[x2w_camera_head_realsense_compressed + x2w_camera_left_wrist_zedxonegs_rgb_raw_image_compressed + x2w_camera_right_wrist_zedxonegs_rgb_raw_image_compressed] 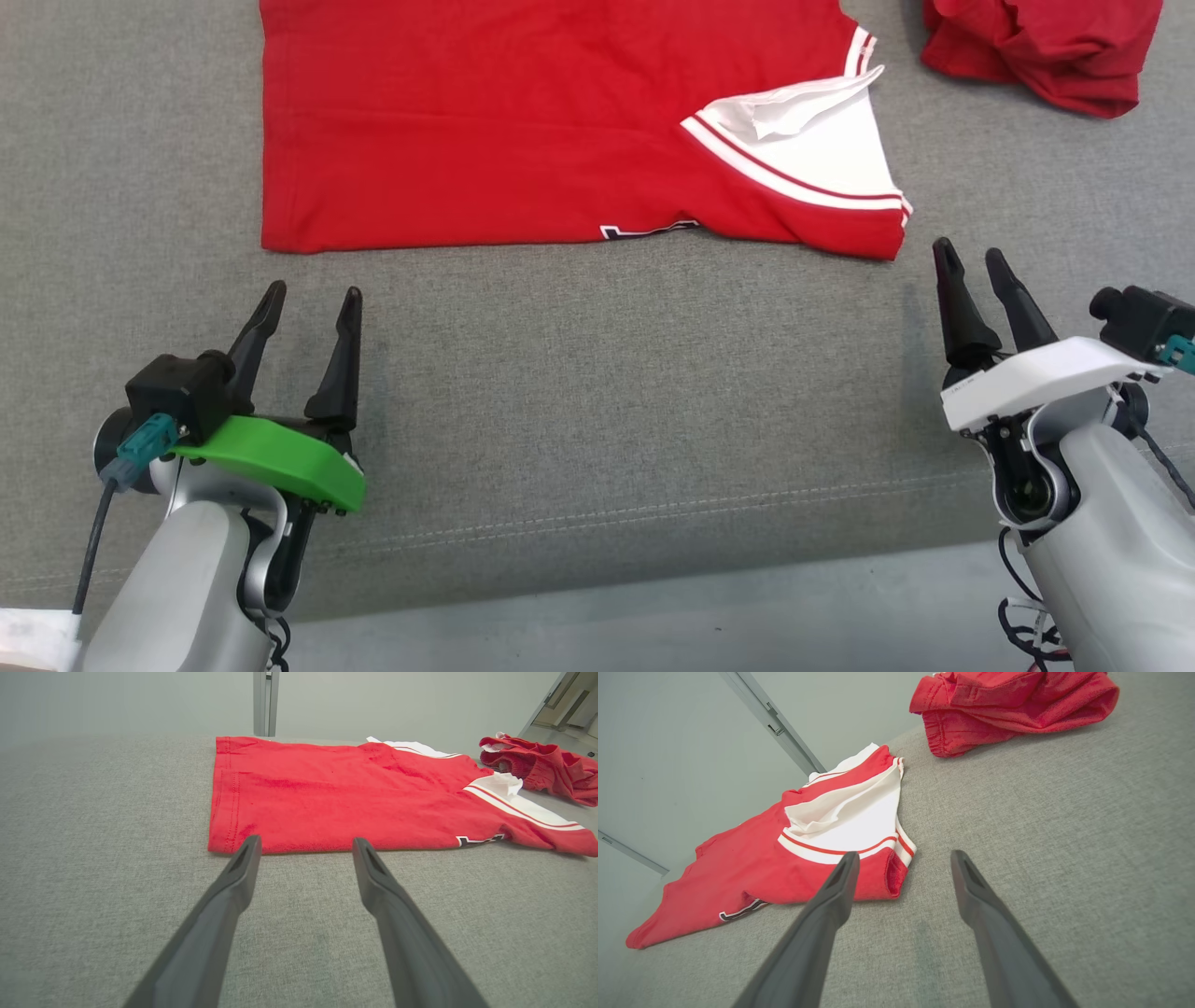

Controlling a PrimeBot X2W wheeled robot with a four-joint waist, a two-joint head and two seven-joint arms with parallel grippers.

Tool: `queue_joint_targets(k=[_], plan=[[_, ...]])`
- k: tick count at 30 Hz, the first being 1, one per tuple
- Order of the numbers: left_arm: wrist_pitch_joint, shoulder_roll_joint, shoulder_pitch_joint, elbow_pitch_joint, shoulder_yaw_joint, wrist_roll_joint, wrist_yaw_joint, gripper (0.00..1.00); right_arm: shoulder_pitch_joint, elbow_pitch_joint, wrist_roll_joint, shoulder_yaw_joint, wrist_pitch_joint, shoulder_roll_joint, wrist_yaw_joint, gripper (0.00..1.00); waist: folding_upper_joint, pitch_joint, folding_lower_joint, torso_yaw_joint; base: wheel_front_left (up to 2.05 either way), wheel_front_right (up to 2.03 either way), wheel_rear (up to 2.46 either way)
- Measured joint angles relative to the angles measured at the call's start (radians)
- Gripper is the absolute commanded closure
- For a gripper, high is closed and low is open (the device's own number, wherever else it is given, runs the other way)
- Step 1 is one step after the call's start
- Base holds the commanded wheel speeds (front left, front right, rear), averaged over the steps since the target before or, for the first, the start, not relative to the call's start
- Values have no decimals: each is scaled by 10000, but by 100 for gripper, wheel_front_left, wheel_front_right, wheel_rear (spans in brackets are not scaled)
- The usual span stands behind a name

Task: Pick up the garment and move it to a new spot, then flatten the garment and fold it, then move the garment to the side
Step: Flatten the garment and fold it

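The garment is a red shirt with white sleeve and trim, folded flat on the grey cloth surface at the top middle of the head view. It also lies ahead of the fingers as the garment in the left wrist view and the garment in the right wrist view. My left gripper stands open just below the shirt's near left corner, apart from it. My right gripper stands open beside the shirt's near right corner, holding nothing.
A second red garment lies crumpled at the far right, also seen as the crumpled heap. The grey cloth surface ends at a front edge with a pale floor strip below. A grey wall with a metal post stands behind.
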Motion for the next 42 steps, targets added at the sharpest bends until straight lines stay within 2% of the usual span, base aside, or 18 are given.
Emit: queue_joint_targets(k=[11,16,21,33,41,42], plan=[[-2,-178,-441,0,-121,21,-165,0,-1153,1360,50,307,314,284,92,0,0,748,0,326,0,0,0],[-2,-184,-605,219,25,-25,-167,0,-1588,1839,257,360,403,441,263,0,0,861,0,476,0,0,0],[127,-360,-1071,665,286,-570,-259,0,-1853,2107,336,449,401,487,265,0,0,877,0,498,0,0,0],[1367,-803,-2041,2429,1241,-2591,-403,0,-2513,2633,336,926,399,805,353,0,0,968,0,178,0,0,0],[2056,-924,-2878,3436,1498,-3244,-481,0,-2755,2895,337,1152,357,938,368,0,0,1015,0,-48,0,0,0],[2138,-926,-2950,3534,1540,-3294,-497,6,-2763,2895,337,1212,305,940,368,0,0,1021,0,-59,0,0,0]])
